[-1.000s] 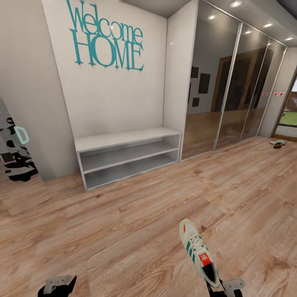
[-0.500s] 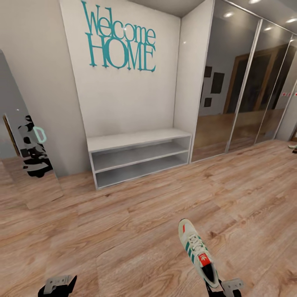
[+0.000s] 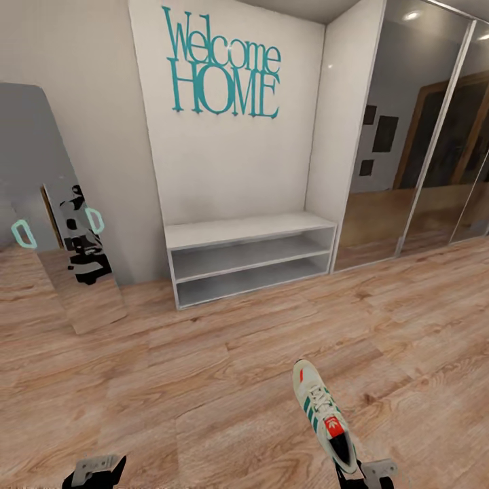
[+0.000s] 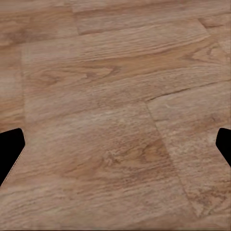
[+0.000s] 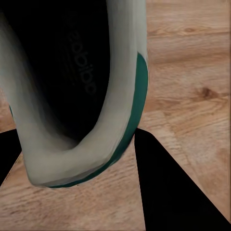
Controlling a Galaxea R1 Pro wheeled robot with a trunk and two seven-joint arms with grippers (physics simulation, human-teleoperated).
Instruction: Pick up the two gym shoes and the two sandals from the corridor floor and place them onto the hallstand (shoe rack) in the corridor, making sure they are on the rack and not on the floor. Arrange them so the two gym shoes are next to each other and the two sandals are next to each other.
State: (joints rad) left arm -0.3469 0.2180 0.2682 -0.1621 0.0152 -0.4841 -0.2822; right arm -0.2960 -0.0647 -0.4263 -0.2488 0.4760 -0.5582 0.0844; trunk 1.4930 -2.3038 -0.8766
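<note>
One cream-white gym shoe point(image 3: 324, 415) with green stripes hangs over the corridor floor point(image 3: 204, 380), toe pointing away from me. My right gripper point(image 3: 362, 473) is shut on its heel; in the right wrist view the gym shoe's collar point(image 5: 96, 144) sits between the dark fingers point(image 5: 168, 192). My left gripper point(image 3: 95, 470) stays low at the left, open over bare planks point(image 4: 115, 120) with nothing between its fingertips point(image 4: 9, 154). The hallstand point(image 3: 251, 234) stands ahead against the wall with nothing on its top or on either shelf. The sandals are out of view.
A leaning mirror point(image 3: 75, 224) at the left reflects the robot. Mirrored wardrobe doors point(image 3: 421, 149) run along the right. Teal "Welcome HOME" lettering point(image 3: 224, 68) hangs above the hallstand. Wood floor lies between me and the hallstand.
The camera has turned left, so the hallstand and wall sit further right in the picture and the far right end of the corridor has left the view. The shoe stays in my right gripper.
</note>
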